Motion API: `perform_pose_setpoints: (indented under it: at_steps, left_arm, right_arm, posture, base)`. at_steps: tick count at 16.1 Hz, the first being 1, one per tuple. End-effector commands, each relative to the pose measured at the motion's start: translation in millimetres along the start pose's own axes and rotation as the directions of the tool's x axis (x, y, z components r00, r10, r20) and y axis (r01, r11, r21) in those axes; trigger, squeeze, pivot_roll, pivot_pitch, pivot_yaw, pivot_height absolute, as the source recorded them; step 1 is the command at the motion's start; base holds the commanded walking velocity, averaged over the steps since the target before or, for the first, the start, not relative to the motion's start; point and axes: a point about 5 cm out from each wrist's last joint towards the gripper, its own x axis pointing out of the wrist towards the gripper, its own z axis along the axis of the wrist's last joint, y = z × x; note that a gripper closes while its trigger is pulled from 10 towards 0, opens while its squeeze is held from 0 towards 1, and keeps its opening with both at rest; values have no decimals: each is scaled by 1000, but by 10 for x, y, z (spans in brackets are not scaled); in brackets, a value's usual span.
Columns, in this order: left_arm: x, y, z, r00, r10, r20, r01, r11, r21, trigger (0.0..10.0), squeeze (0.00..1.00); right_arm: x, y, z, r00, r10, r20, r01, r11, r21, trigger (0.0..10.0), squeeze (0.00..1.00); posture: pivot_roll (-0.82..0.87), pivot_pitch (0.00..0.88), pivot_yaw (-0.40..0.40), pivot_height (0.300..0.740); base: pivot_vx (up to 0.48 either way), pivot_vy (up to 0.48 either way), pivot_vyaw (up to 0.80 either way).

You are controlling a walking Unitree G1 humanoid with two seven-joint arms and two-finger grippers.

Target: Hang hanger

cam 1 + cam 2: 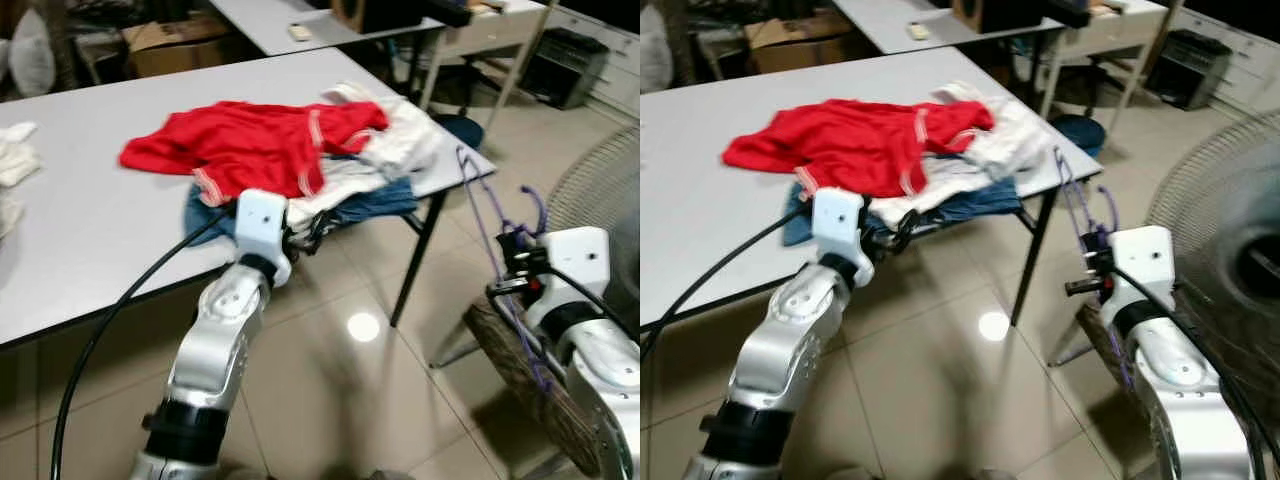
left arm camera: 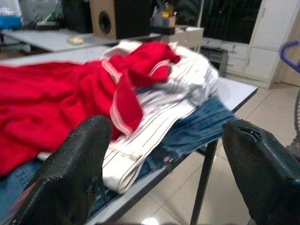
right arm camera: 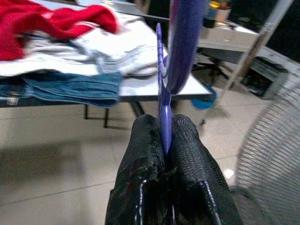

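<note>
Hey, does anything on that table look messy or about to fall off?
Yes. The clothes pile, red garment on top of jeans, lies crumpled at the table edge, denim overhanging near the open left end effector.

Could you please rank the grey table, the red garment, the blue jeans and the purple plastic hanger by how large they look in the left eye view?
1. Grey table.
2. Red garment.
3. Blue jeans and purple plastic hanger, clamped in the right gripper: unsure. The jeans are mostly covered, and the hanger is thin and nearer the camera.
</note>
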Motion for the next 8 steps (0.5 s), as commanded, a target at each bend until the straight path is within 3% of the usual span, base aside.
perform_pose_setpoints:
  at_steps: [1,2,7,8]
  left_arm:
    - [-16,46,-24,1000,5,-7,-5,1000,9,10000,0]
    - [-14,36,-14,1000,-2,-1,2,1000,-3,10000,0]
    - [3,13,-4,1000,-12,-4,12,1000,-3,10000,0]
    - [2,19,-8,1000,-10,-6,10,1000,1,10000,0]
  right_arm:
    - [-22,19,23,1000,-6,18,6,1000,23,10000,0]
    - [-28,17,7,1000,-19,12,18,999,48,10000,0]
    - [-21,-2,-8,1000,-27,7,26,999,38,10000,0]
    - [-18,-8,-16,999,-34,3,34,999,40,10000,0]
  posture:
    - [-115,39,-5,740]
    - [-116,37,0,740]
    - [-115,36,-1,740]
    - [-115,35,-3,740]
  base:
    - [0,0,0]
    - [285,0,0]
    - [327,0,-771]
    - [326,0,0]
